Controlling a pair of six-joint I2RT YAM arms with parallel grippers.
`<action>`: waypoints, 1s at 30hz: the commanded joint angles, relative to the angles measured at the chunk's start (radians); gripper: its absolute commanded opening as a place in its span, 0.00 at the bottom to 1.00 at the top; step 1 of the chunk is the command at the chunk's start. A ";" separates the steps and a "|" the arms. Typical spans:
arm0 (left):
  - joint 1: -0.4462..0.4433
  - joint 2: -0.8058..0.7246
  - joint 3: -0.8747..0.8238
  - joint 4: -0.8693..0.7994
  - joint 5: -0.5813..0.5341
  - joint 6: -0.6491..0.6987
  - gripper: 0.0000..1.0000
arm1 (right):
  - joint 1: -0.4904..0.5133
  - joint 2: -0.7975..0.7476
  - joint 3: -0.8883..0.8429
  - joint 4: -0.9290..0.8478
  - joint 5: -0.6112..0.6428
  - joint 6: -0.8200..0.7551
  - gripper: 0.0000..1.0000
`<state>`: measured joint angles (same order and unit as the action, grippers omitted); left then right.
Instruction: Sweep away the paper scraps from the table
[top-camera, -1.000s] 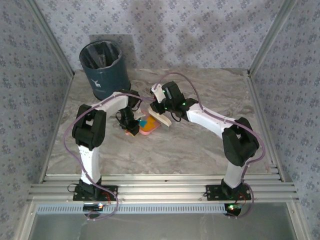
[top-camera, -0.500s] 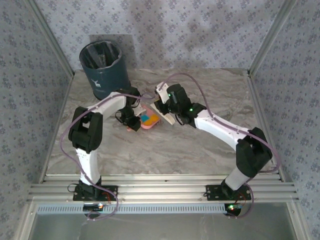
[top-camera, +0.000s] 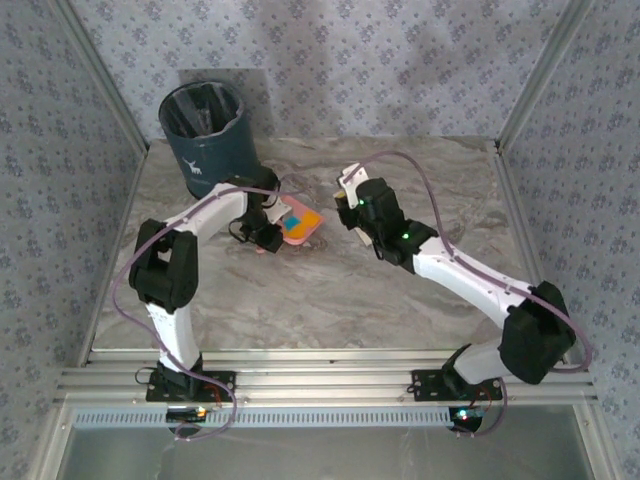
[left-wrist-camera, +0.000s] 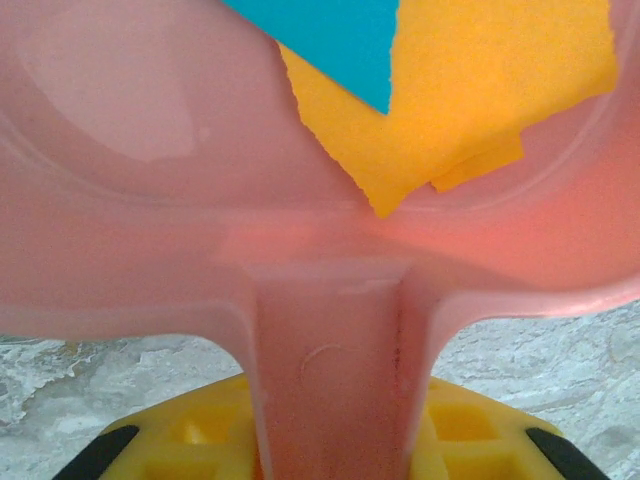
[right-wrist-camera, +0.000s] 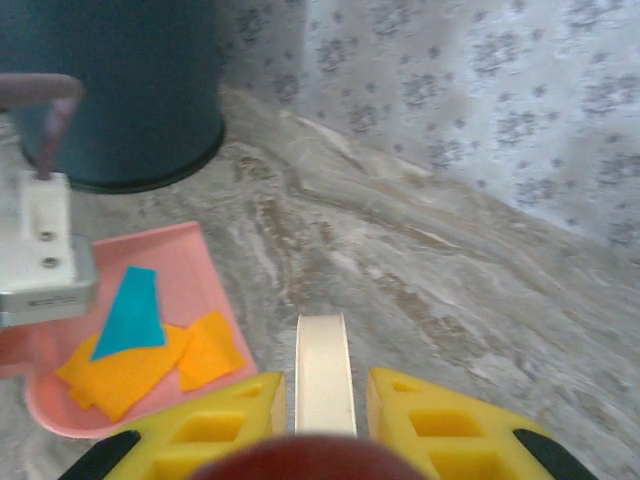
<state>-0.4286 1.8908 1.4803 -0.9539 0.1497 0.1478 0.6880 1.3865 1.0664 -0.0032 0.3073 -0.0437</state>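
Several scraps (right-wrist-camera: 130, 312): turquoise and orange bits, lying overlapped inside the dustpan (right-wrist-camera: 190, 260), a turquoise one on top of the orange ones.
Dustpan: pink and shallow, just left of the middle of the table (top-camera: 330, 300), just in front of the bin (top-camera: 210, 150). Its handle points toward the left arm.
Dustpan height: in the left wrist view marble shows under its rim. Whether it rests on the table or is lifted, I cannot tell.
Left gripper (left-wrist-camera: 330, 435): clamped on the dustpan's handle, a yellow finger on either side of the pink stem.
Right gripper (right-wrist-camera: 322, 400): closed on a cream handle (right-wrist-camera: 322, 360), which stands out forward between the yellow fingers.
Right gripper place: just right of the dustpan and apart from it, over bare marble.
Cream handle: narrow and flat. Its far end points toward the back wall (right-wrist-camera: 480, 110).
Bin: dark blue and round, upright at the back left corner with a pale figure on its side.
Table: grey-beige marble veining, with aluminium rails along the near edge.
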 joint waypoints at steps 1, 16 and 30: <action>-0.007 -0.063 0.046 0.021 0.041 -0.039 0.00 | -0.023 -0.067 -0.018 0.003 0.112 0.024 0.00; 0.005 -0.093 0.326 -0.005 0.128 -0.090 0.00 | -0.118 -0.211 -0.136 -0.077 0.145 0.115 0.00; 0.069 -0.079 0.529 -0.021 0.199 -0.154 0.00 | -0.177 -0.284 -0.208 -0.093 0.111 0.168 0.00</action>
<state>-0.3786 1.8397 1.9411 -0.9707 0.3023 0.0307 0.5182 1.1297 0.8658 -0.0952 0.4225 0.0952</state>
